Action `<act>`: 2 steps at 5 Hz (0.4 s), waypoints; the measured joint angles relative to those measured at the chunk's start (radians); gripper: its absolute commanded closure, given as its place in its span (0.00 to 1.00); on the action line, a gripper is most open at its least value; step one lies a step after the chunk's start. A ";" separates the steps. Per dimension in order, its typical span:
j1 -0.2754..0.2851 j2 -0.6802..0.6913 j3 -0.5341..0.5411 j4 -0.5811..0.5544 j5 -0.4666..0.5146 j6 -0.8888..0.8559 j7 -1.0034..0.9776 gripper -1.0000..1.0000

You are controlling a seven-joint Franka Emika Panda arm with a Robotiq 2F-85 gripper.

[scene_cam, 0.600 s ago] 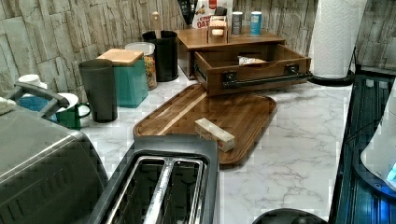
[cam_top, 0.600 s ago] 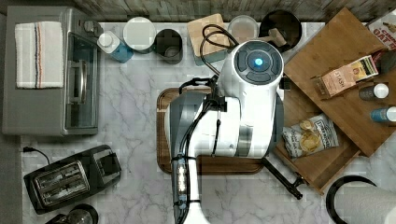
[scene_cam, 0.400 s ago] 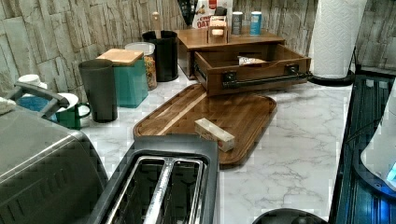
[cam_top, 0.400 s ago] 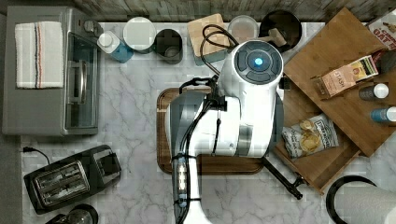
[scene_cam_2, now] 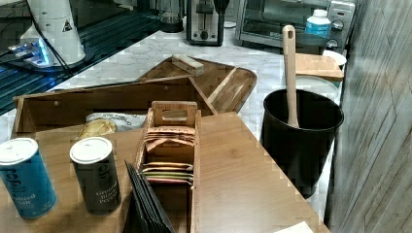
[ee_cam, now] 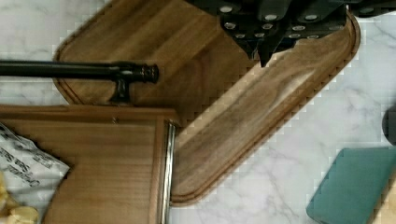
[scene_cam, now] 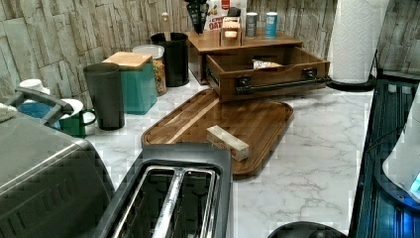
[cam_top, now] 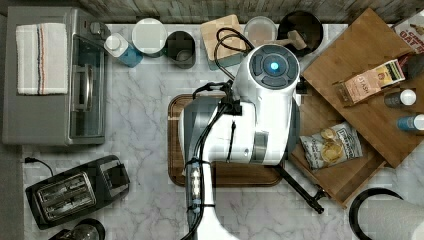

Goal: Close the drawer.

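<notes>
The drawer (scene_cam: 270, 74) stands pulled well out from under the flat wooden top (scene_cam: 242, 42), at the far right of the left view, with a bag of chips (scene_cam: 265, 64) lying inside. In the top view it sits at the right, turned at an angle to the counter, its front facing the top view's lower left. A long dark bar handle (scene_cam: 282, 85) runs across the whole front; its long axis lies along the front board, so the closing push has to go square to that bar, back toward the wooden top.

In the wrist view the gripper (ee_cam: 266, 49) hangs over the serving tray (ee_cam: 243, 112), its dark fingers (ee_cam: 261, 39) close together and pinching nothing. The end of the handle (ee_cam: 140, 73) and the drawer's corner (ee_cam: 161, 121) lie off to one side of it, near but not touching. So the gripper is in front of the drawer, out beyond the handle's end rather than facing its middle. My judgement is that it needs to shift along the bar before pressing, or the angled drawer may skew in its slides.

The small wooden block (scene_cam: 227, 143) on the tray's near side is well away from that path.
</notes>
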 measured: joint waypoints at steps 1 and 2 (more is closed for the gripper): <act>0.000 -0.011 0.001 -0.061 0.001 0.115 -0.080 1.00; 0.000 -0.032 0.007 -0.146 0.001 0.173 -0.263 1.00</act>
